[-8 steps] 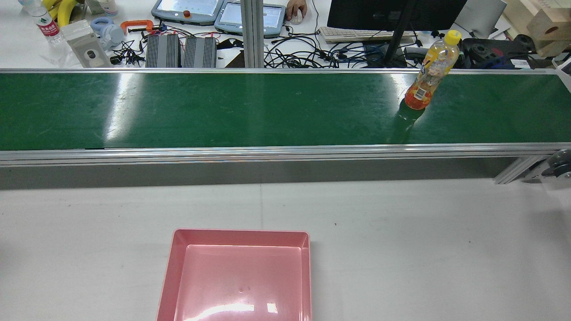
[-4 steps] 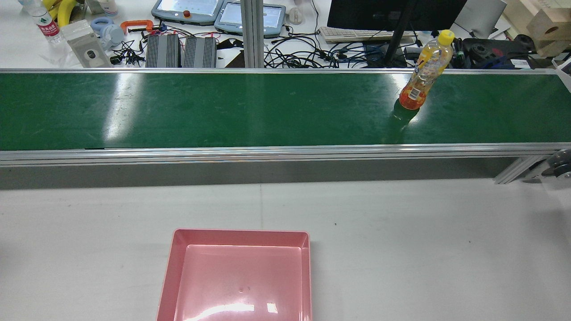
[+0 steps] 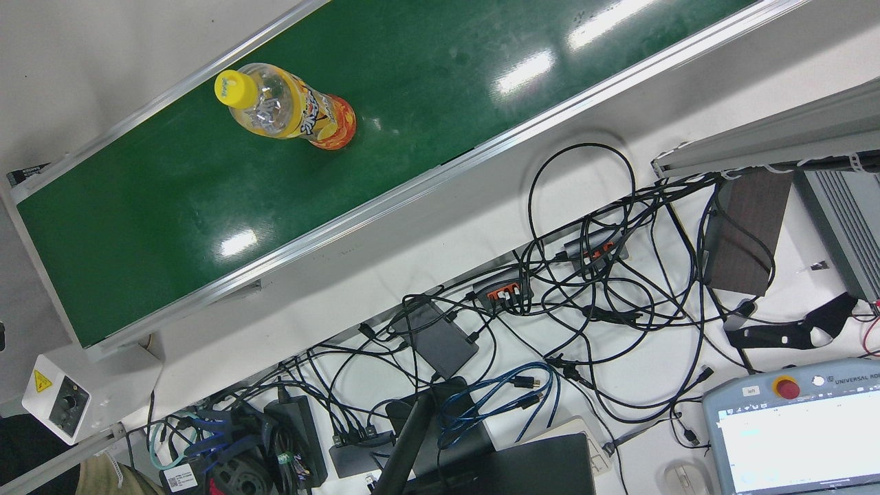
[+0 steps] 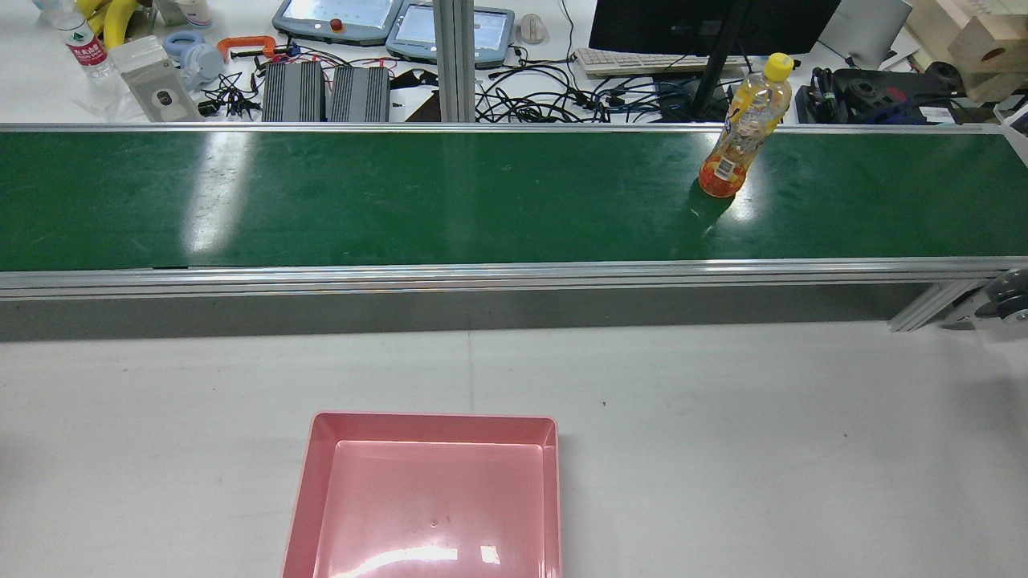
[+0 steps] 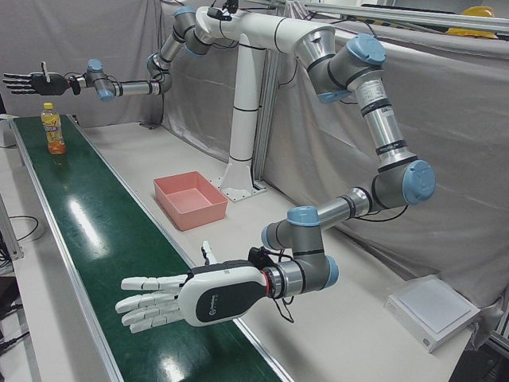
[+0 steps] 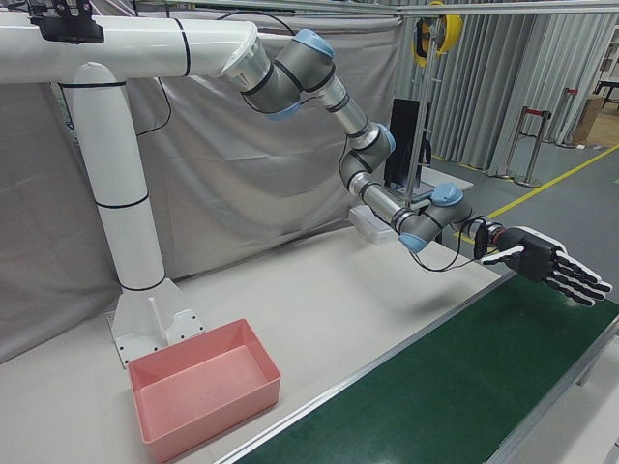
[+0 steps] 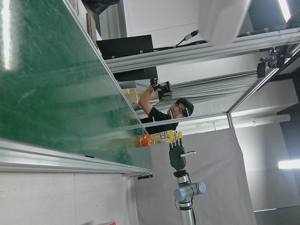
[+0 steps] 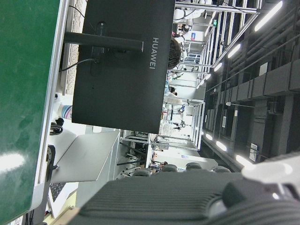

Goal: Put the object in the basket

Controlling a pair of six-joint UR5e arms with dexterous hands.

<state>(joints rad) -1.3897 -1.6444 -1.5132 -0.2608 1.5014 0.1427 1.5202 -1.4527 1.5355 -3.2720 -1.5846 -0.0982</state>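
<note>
An orange drink bottle [image 4: 743,128] with a yellow cap stands upright on the green conveyor belt [image 4: 401,201], towards its right end. It also shows in the front view [image 3: 295,113], the left-front view [image 5: 53,129] and the left hand view [image 7: 157,139]. The pink basket [image 4: 434,419] sits empty on the white table, also in the left-front view [image 5: 187,199] and the right-front view [image 6: 208,406]. My right hand [image 5: 24,81] is open, held above and beyond the bottle. My left hand [image 5: 171,296] is open and held sideways over the belt's other end, far from the bottle.
Behind the belt is a desk crowded with cables [image 3: 584,275], a monitor [image 4: 707,24], teach pendants [image 4: 337,20] and a keyboard. The arms' white pedestal [image 5: 242,111] stands behind the basket. A white box [image 5: 433,310] lies at a table corner.
The bottle has travelled left along the belt, still upright. A person's hand on the mouse behind the belt is gone.
</note>
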